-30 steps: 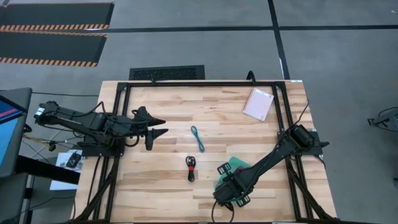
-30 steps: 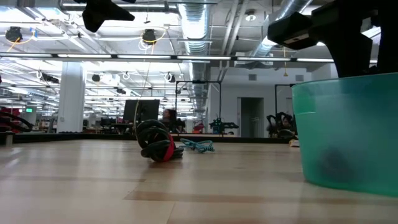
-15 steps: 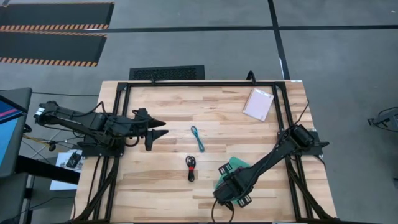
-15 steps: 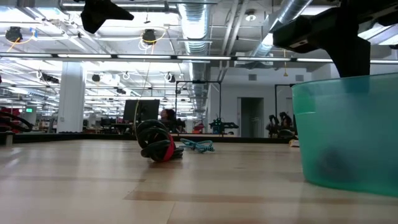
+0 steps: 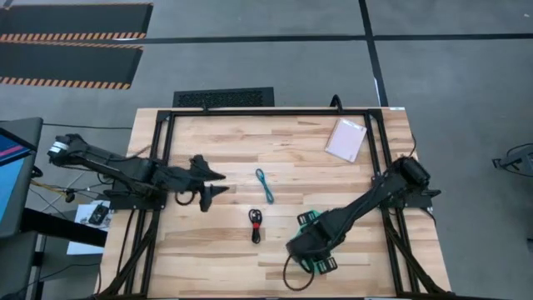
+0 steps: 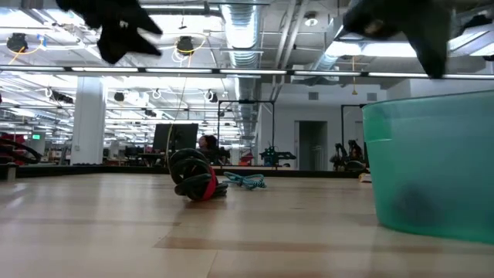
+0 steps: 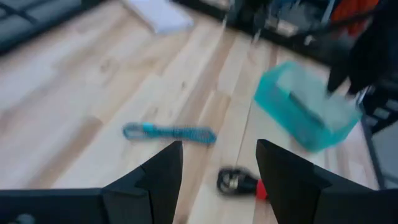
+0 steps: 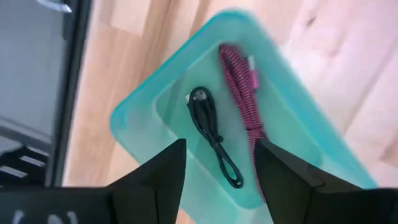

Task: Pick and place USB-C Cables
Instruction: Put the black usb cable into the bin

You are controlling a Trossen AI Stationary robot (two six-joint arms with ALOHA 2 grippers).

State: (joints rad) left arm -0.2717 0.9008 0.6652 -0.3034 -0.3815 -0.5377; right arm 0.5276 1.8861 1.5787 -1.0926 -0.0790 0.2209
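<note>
The teal-blue cable [image 5: 265, 184] [image 7: 168, 132] lies stretched out mid-table. The black cable with a red band [image 5: 256, 225] [image 7: 239, 182] [image 6: 197, 179] lies coiled nearer the near edge. The maroon-pink cable [image 8: 239, 87] lies inside the green tray [image 8: 143, 106] [image 5: 310, 219] [image 6: 432, 166], beside a thin black cable [image 8: 211, 134]. My left gripper [image 5: 218, 183] [image 7: 219, 168] is open, raised left of the teal-blue cable. My right gripper [image 5: 310, 250] [image 8: 217, 174] is open, hovering above the tray.
A pale pink flat packet [image 5: 346, 139] lies near the table's far right corner. A black metal frame [image 5: 250, 112] runs around the tabletop. Bare wood shows between the two loose cables and the left edge.
My left gripper has moved toward the near edge and come down somewhat, still open. My right gripper has risen above the tray and opened. The cables and the tray have stayed where they were.
</note>
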